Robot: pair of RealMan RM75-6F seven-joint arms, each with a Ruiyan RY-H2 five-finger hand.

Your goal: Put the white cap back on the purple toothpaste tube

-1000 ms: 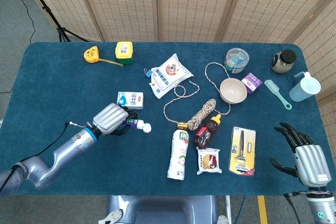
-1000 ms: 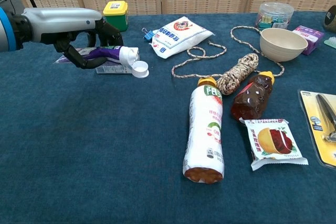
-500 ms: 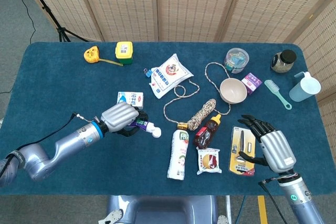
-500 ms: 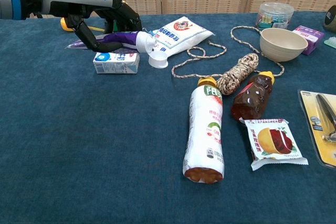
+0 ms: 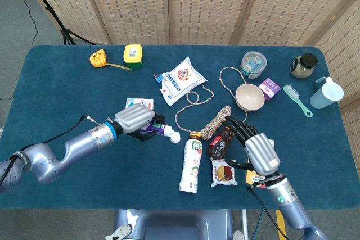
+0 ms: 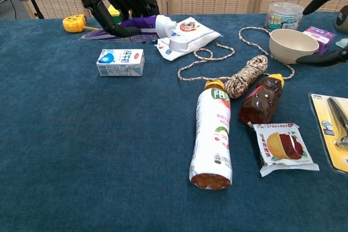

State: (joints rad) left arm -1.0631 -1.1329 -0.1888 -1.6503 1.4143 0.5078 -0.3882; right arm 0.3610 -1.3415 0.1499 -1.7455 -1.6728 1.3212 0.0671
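Purple and soft-sided, the tube (image 6: 122, 25) is hanging in the air above the table (image 5: 67, 99), clamped in the left hand (image 5: 135, 119), whose fingers (image 6: 144, 5) are wrapping its body. Its white cap (image 6: 178, 42) is dangling open at the nozzle end, apparently hinged. I judge the tube light and squashy, so it is best held near the stiff shoulder, while the small hard cap is pressed at its rim. Spread-fingered and holding nothing, the right hand (image 5: 256, 147) is hovering over the brown bottle (image 6: 261, 100).
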